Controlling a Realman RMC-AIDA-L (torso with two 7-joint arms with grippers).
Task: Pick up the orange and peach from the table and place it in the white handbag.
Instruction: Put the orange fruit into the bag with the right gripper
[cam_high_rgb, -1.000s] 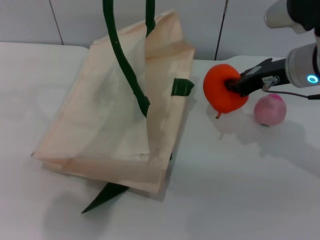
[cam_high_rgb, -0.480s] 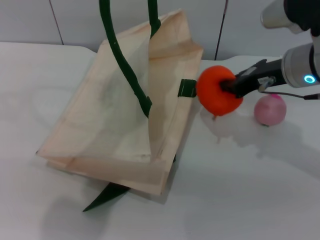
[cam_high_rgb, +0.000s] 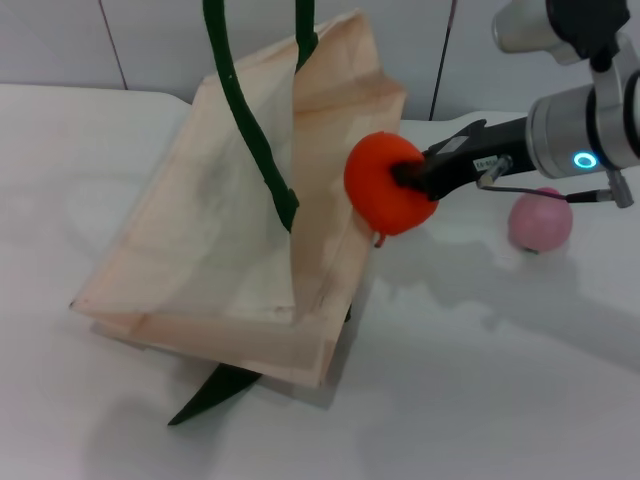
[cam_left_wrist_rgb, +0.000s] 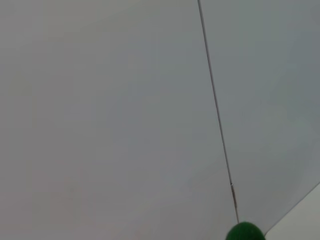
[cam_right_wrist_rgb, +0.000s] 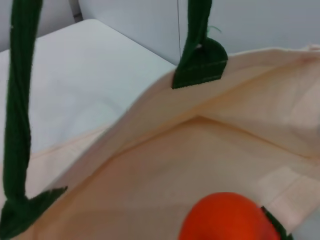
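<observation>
Right hand (cam_high_rgb: 412, 178) pinches the orange (cam_high_rgb: 383, 186) at the bag (cam_high_rgb: 230, 215) mouth; it looks smooth, light and soft, so I hold its middle. Peach (cam_high_rgb: 540, 219) sits on the counter (cam_high_rgb: 480, 380). Left hand unseen; can't tell its state.

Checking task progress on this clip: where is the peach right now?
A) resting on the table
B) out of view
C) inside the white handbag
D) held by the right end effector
A: the peach sits on the table, while the right end effector carries the orange at the white handbag.

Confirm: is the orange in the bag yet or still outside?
Outside. The right claw holds the orange in the air at the white handbag's open rim, not yet inside. The peach remains on the table.
</observation>
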